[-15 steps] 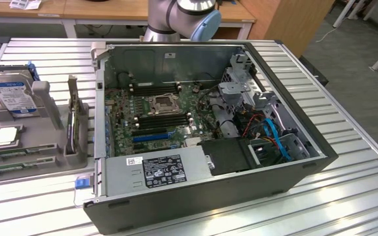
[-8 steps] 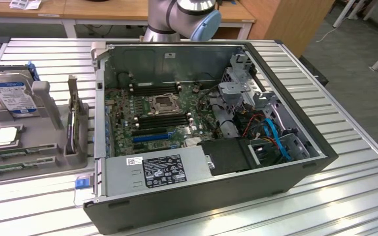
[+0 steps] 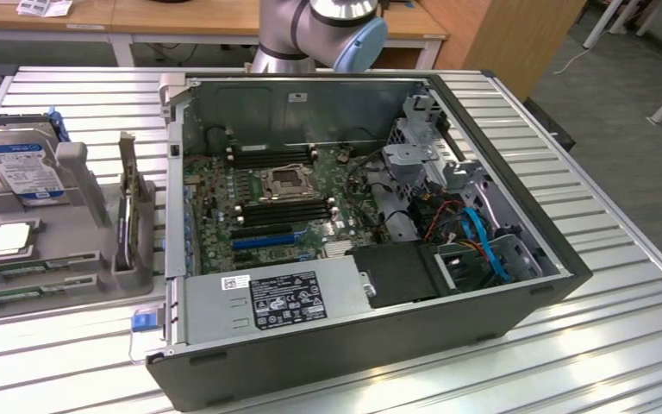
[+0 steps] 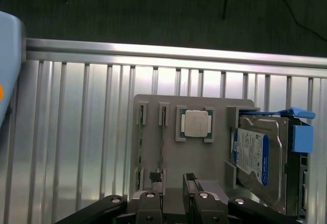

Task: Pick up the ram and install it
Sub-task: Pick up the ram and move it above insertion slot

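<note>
Two ram sticks, thin and green, lie side by side in a grey holder at the exterior view's left; one ram stick is behind the other ram stick. From the wrist they are edge-on: one ram stick and a second ram stick. My gripper hangs high above the holder, open with nothing between its black fingers. The open computer case shows the motherboard with black memory slots.
In the holder a square silver CPU sits beside a blue-labelled hard drive. An upright dark card stands between the holder and the case. The arm's elbow is behind the case. Slatted metal table.
</note>
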`<action>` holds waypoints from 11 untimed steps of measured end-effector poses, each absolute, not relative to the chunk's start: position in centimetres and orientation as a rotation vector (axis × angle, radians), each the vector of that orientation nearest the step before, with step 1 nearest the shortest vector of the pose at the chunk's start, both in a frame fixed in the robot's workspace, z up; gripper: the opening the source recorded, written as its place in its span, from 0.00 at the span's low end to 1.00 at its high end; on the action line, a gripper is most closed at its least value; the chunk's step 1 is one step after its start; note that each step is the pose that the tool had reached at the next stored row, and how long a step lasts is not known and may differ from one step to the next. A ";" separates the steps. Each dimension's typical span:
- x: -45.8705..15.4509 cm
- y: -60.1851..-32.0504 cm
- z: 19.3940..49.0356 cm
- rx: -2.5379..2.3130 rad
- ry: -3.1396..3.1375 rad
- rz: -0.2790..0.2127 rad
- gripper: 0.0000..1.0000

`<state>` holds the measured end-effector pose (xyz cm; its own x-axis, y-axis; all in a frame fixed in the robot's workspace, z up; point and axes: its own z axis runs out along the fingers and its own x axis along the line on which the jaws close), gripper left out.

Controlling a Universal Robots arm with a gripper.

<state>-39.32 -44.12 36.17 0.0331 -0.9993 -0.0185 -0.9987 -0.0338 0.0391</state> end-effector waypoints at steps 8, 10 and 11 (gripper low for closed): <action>-39.3 -44.1 35.8 2.247 -2.173 -0.063 0.30; -39.3 -44.1 35.7 2.247 -2.173 -0.063 0.30; -39.3 -44.1 35.6 2.247 -2.173 -0.063 0.30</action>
